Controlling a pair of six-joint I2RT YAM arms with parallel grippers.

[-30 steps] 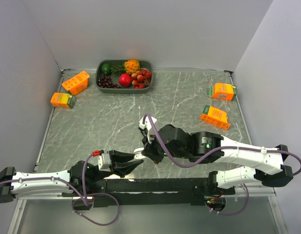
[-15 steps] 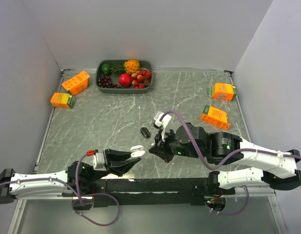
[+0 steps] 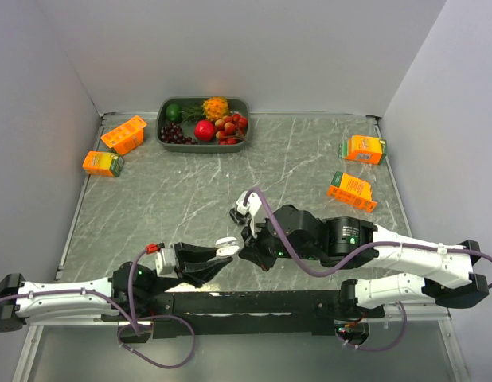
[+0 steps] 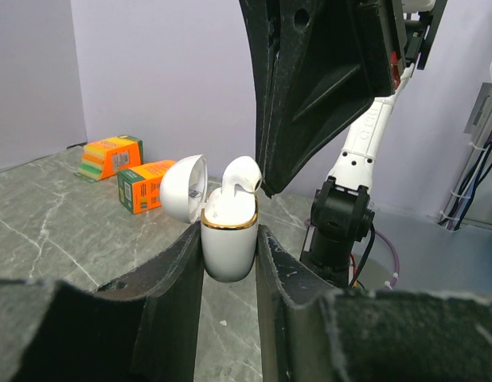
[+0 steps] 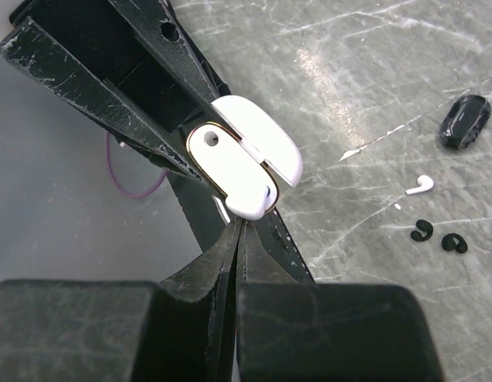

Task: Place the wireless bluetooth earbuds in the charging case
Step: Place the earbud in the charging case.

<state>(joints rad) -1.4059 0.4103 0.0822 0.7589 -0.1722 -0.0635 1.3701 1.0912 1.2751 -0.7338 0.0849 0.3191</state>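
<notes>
My left gripper (image 4: 228, 236) is shut on a white charging case (image 4: 228, 243) with a gold rim, its lid (image 4: 184, 187) hinged open. A white earbud (image 4: 241, 175) stands half out of the case. My right gripper (image 5: 240, 228) is shut, and its tips touch that earbud (image 5: 251, 203) from above. In the top view the case (image 3: 224, 246) is over the table, with the right gripper (image 3: 247, 253) against it. On the table lie another white earbud (image 5: 419, 185), two tiny black buds (image 5: 422, 231) (image 5: 454, 243) and a glossy black oval piece (image 5: 465, 121).
A grey tray (image 3: 162, 131) of fruit stands at the back. Two orange cartons (image 3: 123, 134) (image 3: 103, 163) lie at the back left and two more (image 3: 364, 148) (image 3: 351, 189) at the right. Walls close in three sides.
My right gripper swung away to the right half a second ago and has come back left onto the case. My left gripper has held the case almost still.
</notes>
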